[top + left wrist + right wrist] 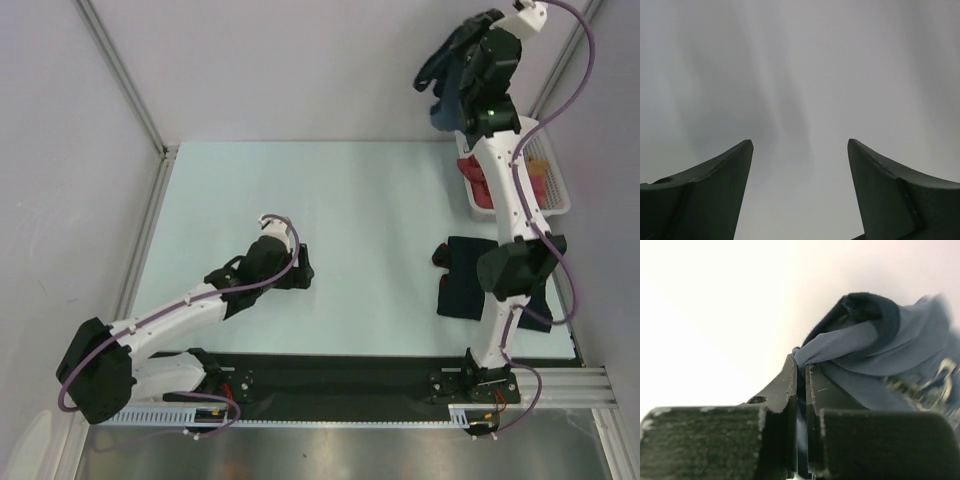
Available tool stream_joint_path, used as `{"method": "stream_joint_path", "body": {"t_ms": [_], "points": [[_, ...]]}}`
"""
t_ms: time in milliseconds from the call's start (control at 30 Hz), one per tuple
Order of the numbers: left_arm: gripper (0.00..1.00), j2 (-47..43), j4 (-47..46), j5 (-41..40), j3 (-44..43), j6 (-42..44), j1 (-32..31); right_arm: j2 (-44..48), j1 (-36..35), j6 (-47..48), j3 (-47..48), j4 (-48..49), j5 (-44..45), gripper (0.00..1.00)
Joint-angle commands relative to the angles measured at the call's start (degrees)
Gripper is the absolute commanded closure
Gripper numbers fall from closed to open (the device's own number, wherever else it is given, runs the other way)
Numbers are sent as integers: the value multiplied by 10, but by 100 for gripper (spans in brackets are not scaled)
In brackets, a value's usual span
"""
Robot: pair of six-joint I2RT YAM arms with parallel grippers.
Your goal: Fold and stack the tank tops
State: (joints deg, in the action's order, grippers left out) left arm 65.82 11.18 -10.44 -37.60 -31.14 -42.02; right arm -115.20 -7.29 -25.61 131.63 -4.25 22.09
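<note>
My right gripper [801, 365] is shut on the slate-blue tank top [900, 355], whose white lettering shows at the right of the right wrist view. In the top view that gripper [450, 95] is raised high at the back right with the blue cloth [447, 112] hanging bunched from it, above the basket's far end. The dark navy tank top [465, 278] lies folded on the table at the right, partly under the right arm, reddish trim at its left edge. My left gripper [303, 272] is open and empty, low over the table's middle; its wrist view [800, 145] shows only bare surface.
A white wire basket [556, 185] stands at the back right with a red garment [477, 180] in it. Grey walls enclose the table on the left, back and right. The arm bases and a black rail run along the near edge.
</note>
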Motion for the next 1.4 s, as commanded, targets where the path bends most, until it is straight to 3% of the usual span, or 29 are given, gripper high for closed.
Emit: {"method": "stream_joint_path", "body": {"t_ms": [0, 100, 267, 333, 367, 500, 600, 633, 667, 700, 733, 767, 833, 867, 967, 1000, 1067, 1100, 1200, 1233, 1267, 1367], "points": [[18, -30, -4, -46, 8, 28, -3, 112, -88, 139, -30, 104, -28, 100], [17, -50, 2, -68, 12, 34, -3, 194, -141, 189, -76, 111, -116, 100], [16, -116, 9, -122, 31, 7, 2, 267, -161, 98, -89, 23, -181, 100], [15, -145, 12, -137, 46, -1, 3, 298, -163, 69, -144, 11, -187, 100], [15, -175, 12, -153, 53, -2, 4, 338, -164, 48, -228, 20, -199, 100], [14, -259, 23, -189, 93, -5, 4, 399, -169, 11, -402, 81, -197, 100], [12, -314, 29, -218, 114, -7, 5, 373, -174, 0, -429, 52, -248, 100], [12, -325, 27, -223, 118, -6, 6, 357, -178, 22, -410, 23, -273, 90], [12, -342, 28, -229, 123, -7, 6, 338, -211, 54, -378, -22, -268, 28], [12, -349, 29, -235, 128, -7, 6, 299, -233, 89, -329, -145, -232, 15], [12, -355, 25, -237, 131, -6, 6, 294, -253, 136, -282, -183, -182, 11], [12, -361, 24, -238, 134, -2, 6, 305, -269, 140, -298, -191, -139, 6], [12, -364, 16, -242, 145, 2, 6, 369, -246, 100, -406, -126, -175, 7], [12, -359, 14, -238, 147, 5, 6, 387, -232, 79, -433, -111, -206, 19], [12, -337, 3, -213, 142, 20, 6, 416, -194, 49, -480, -170, -174, 47], [13, -330, -4, -208, 141, 25, 6, 417, -192, 50, -492, -186, -157, 51], [13, -307, -5, -195, 136, 34, 6, 415, -193, 57, -536, -207, -130, 79], [13, -300, -8, -192, 133, 36, 6, 415, -192, 58, -556, -200, -134, 83], [14, -283, -16, -182, 131, 41, 6, 422, -192, 66, -623, -166, -182, 80], [14, -280, -22, -179, 132, 46, 6, 421, -196, 66, -634, -162, -184, 72], [14, -279, -24, -176, 133, 49, 6, 419, -198, 71, -641, -160, -183, 53], [14, -274, -28, -169, 133, 52, 6, 395, -207, 84, -663, -153, -172, 36]]}}
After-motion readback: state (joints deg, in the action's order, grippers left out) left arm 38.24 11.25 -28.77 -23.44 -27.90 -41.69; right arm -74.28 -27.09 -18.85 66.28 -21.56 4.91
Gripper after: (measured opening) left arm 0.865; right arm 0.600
